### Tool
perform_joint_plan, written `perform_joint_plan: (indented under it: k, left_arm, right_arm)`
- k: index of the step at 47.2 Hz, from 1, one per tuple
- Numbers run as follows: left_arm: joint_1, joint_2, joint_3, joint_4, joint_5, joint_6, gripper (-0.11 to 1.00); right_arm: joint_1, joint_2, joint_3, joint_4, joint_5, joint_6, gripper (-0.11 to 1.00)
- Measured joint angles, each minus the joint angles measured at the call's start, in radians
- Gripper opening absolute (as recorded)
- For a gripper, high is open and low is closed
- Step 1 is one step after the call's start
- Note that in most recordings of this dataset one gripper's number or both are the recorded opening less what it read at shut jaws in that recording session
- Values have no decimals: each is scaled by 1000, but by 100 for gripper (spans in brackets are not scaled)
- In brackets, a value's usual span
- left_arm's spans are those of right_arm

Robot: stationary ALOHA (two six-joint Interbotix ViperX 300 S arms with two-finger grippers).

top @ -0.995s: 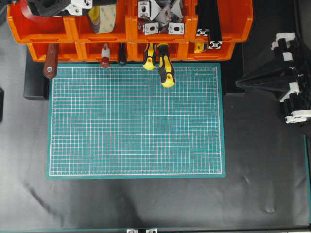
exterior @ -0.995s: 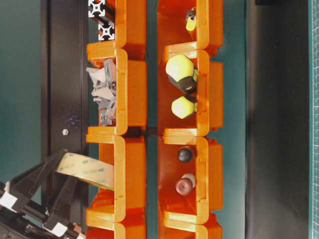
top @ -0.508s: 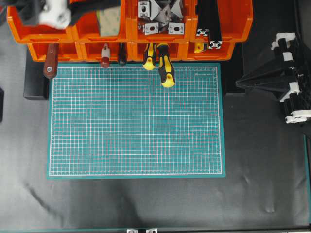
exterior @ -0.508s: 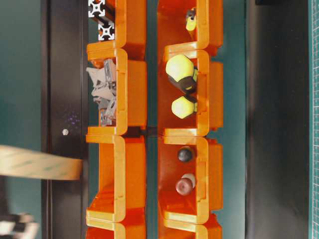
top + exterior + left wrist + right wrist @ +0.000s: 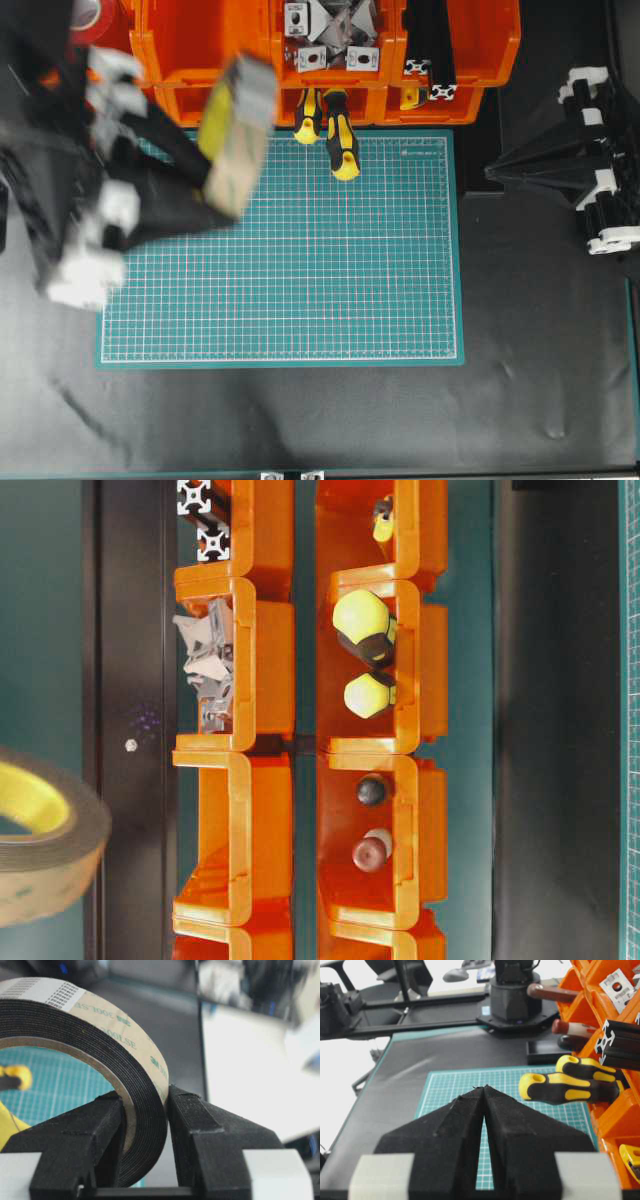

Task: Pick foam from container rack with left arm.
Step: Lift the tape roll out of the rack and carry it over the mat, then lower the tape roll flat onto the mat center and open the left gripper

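Observation:
The foam (image 5: 145, 1130), a black roll with a cream liner, stands on edge between the two black fingers of my left gripper (image 5: 145, 1097), which is shut on its wall. Seen from overhead, the foam (image 5: 237, 135) is blurred and hangs in front of the container rack (image 5: 480, 55), over the far left of the mat, with the left gripper (image 5: 205, 170) reaching in from the left. At table level the foam (image 5: 45, 850) floats clear of the orange container rack (image 5: 270, 660). My right gripper (image 5: 492, 170) rests shut at the right, its tips (image 5: 484, 1087) touching with nothing between them.
A green cutting mat (image 5: 300, 280) covers the table's middle. Yellow-and-black screwdrivers (image 5: 340, 140) stick out of a lower bin over the mat's far edge. Upper bins hold metal brackets (image 5: 330, 30) and black extrusions (image 5: 430, 50). A red tape roll (image 5: 90, 15) sits at top left.
My left arm has pulled the foam up and out of the upper bin and swung it forward over the mat's far left; it is motion-blurred. The right arm has not moved.

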Motion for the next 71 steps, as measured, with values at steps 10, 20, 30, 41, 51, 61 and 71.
perform_joint_plan:
  k: [10, 20, 30, 41, 51, 61, 71]
  left_arm:
    - [-40, 153, -87, 2, 164, 152, 26]
    - [-103, 301, -109, 3, 314, 268, 26]
    - [-118, 371, -104, 8, 385, 322, 26]
    - [-118, 414, -91, 11, 403, 337, 26]
    - [-110, 416, -84, 11, 417, 339, 26]
    - [-95, 414, -83, 12, 430, 339, 26]
    - [-74, 416, -81, 11, 436, 341, 26]
  right_arm:
    - [0, -2, 0, 0, -12, 3, -1]
    - [0, -3, 0, 0, -12, 21, -1]
    - [0, -3, 0, 0, -12, 26, -1]
    - [0, -5, 0, 0, -21, 26, -1]
    - [0, -3, 0, 0, -31, 26, -1]
    - [0, -5, 0, 2, -32, 26, -1]
    - [0, -3, 0, 2, -34, 26, -1]
